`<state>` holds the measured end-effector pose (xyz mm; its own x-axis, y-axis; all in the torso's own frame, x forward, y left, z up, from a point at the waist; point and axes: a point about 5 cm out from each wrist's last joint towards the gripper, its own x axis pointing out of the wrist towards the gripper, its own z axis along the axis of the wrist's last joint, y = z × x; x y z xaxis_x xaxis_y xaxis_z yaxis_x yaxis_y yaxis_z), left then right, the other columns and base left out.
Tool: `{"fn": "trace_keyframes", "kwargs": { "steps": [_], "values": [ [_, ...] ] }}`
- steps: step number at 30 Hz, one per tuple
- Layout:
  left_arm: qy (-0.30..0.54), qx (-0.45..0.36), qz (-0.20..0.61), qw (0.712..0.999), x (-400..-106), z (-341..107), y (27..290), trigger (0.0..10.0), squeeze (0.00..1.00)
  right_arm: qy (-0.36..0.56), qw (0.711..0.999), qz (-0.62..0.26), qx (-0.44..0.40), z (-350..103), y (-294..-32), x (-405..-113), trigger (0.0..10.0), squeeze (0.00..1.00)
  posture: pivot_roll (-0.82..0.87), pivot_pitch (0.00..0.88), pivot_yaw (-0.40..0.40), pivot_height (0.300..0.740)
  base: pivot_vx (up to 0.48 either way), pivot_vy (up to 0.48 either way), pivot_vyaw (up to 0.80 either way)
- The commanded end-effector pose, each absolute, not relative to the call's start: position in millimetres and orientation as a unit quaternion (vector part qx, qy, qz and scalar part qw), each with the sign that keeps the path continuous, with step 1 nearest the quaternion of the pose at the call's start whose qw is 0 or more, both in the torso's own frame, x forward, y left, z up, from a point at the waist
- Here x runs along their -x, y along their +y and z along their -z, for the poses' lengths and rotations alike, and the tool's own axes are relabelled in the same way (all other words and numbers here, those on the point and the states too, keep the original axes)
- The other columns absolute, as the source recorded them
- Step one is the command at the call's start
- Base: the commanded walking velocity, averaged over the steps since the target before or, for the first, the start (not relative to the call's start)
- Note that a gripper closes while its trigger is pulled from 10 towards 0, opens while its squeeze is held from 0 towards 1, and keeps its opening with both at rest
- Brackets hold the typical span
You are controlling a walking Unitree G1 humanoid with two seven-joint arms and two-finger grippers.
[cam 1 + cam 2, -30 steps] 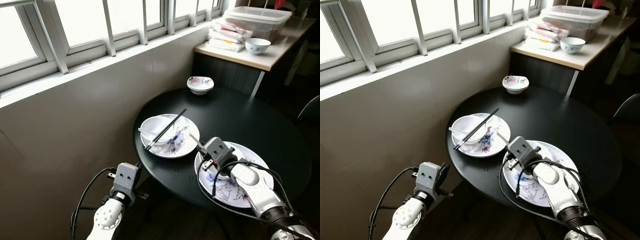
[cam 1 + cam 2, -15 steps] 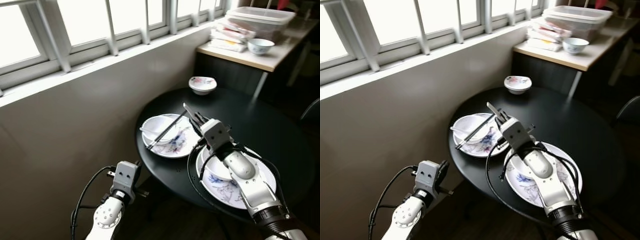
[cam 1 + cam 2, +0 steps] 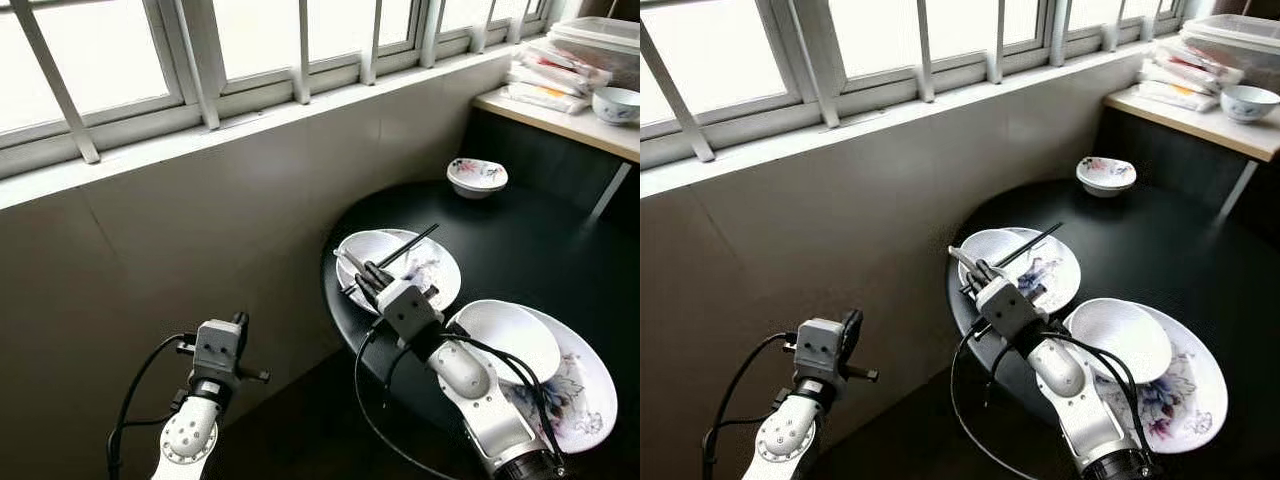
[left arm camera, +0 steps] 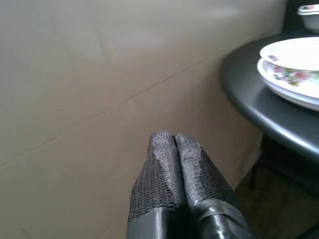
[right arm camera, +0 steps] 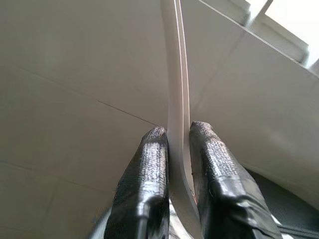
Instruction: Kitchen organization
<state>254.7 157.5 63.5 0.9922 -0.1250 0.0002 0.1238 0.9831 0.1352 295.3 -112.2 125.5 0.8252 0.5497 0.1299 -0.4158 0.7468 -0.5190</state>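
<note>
My right gripper (image 3: pixel 362 276) is shut on the handle of a white spoon (image 5: pixel 175 89), which sticks out past the fingers (image 5: pixel 149 164) over the table's left edge. Just behind it a flowered plate (image 3: pixel 432 275) carries a white bowl (image 3: pixel 368 246) with black chopsticks (image 3: pixel 408 246) laid across it. To the right, a larger flowered plate (image 3: pixel 575 385) holds another white bowl (image 3: pixel 508 336). Low on the left, off the table and near the wall, my left gripper (image 4: pixel 174 143) is shut with nothing in it.
The round black table (image 3: pixel 545 250) stands by a grey wall (image 3: pixel 200 230) under windows. A small flowered bowl (image 3: pixel 477 176) sits at its far side. A counter (image 3: pixel 560 105) at the back right bears a bowl (image 3: pixel 616 102), packets and a lidded container.
The view has swung left. My right gripper, still shut on the spoon, has moved from over the larger plate to the bowl-and-chopsticks plate's near left edge. The left arm has moved too.
</note>
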Motion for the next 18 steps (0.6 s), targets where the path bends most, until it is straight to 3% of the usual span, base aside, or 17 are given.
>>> {"fn": "trace_keyframes", "kwargs": {
  "steps": [1, 14, 18],
  "values": [
    [-0.011, -0.072, 0.055, 0.996, -253.9, -66.4, 159.2, 10.0, 0.00, -0.148, 0.919, -0.269, 0.248, -126.5, -106.9, -292.4, 0.0, 0.00, -0.08, 0.000, 0.028, 0.740, 0.000, 0.000, 0.80],
    [-0.010, -0.070, 0.052, 0.996, -254.5, -68.1, 160.9, 10.0, 0.00, -0.151, 0.919, -0.267, 0.249, -128.0, -107.8, -294.4, 0.0, 0.00, -0.08, 0.000, 0.025, 0.740, 0.000, 0.000, 0.80],
    [-0.007, -0.068, 0.051, 0.996, -254.2, -67.7, 161.9, 10.0, 0.00, -0.151, 0.919, -0.265, 0.249, -127.1, -108.2, -294.3, 0.0, 0.00, -0.08, 0.000, 0.025, 0.740, 0.000, 0.368, 0.80]
  ]
}}
